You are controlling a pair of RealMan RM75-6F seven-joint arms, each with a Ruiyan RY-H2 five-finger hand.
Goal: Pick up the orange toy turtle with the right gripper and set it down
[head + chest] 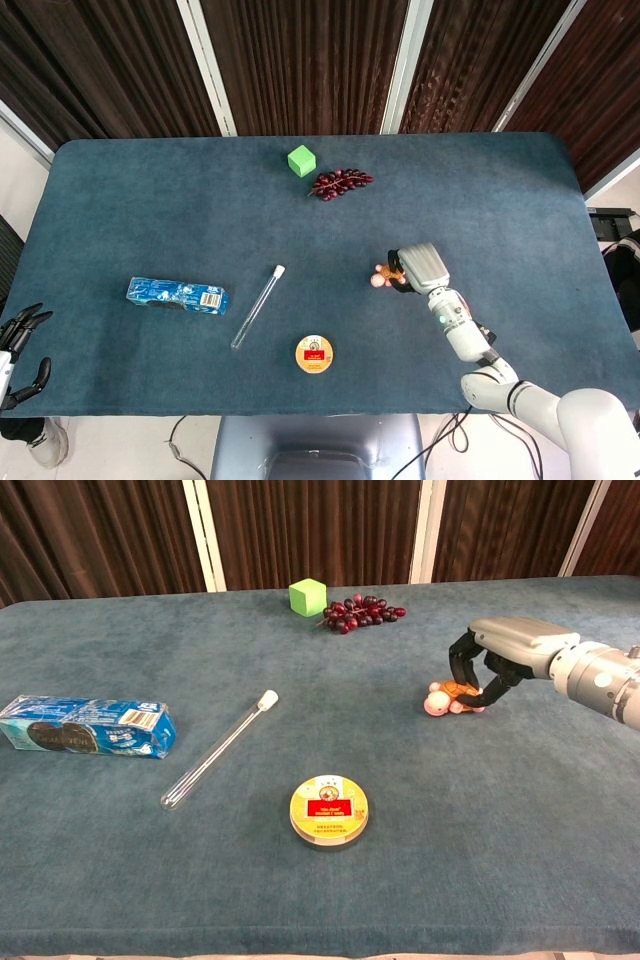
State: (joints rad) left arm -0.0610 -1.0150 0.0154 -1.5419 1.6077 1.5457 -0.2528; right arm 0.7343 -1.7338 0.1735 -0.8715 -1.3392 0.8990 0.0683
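On the right half of the blue table (pixel 560 860), the right robot hand (pixel 492 663) was curled down over the orange toy turtle (pixel 447 697), its dark fingers (pixel 461 660) closed around the shell while the toy's pink head poked out to the left — whether the turtle was lifted clear of the cloth could not be told. From the head view the right robot hand (pixel 412 269) covered only part of the turtle (pixel 381 274). At the near left corner the left robot hand (pixel 20 340) hung off the table edge, fingers apart and holding nothing. Elsewhere lay a green cube (pixel 308 596) just beside a bunch of grapes (pixel 360 611), a glass tube (pixel 219 749), a blue cookie pack (pixel 85 726) and a round yellow tin (pixel 328 809).
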